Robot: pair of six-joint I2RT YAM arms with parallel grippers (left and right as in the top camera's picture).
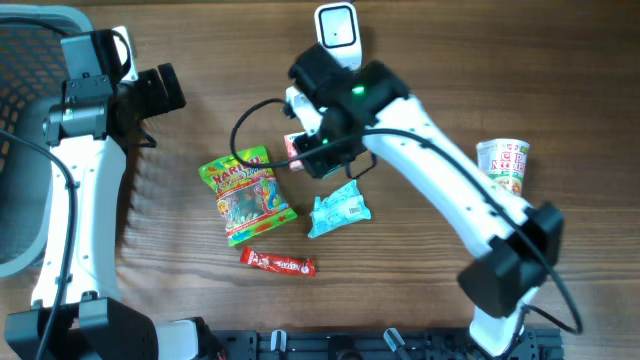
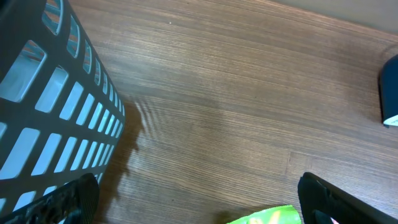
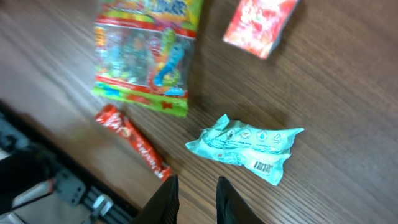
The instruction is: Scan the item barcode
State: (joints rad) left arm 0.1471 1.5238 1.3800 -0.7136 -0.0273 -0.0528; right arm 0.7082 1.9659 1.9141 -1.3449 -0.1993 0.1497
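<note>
Teal packet beyond right gripper (apart)

Brown wood-grain table under soft, even light.

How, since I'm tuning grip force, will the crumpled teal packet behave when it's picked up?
The teal packet looks crumpled and soft, so it will probably flop and deform rather than stay stiff. It seems small and puffy, likely light. Its glossy film may be slippery, and bending could wrinkle the barcode near its lower edge.
</note>
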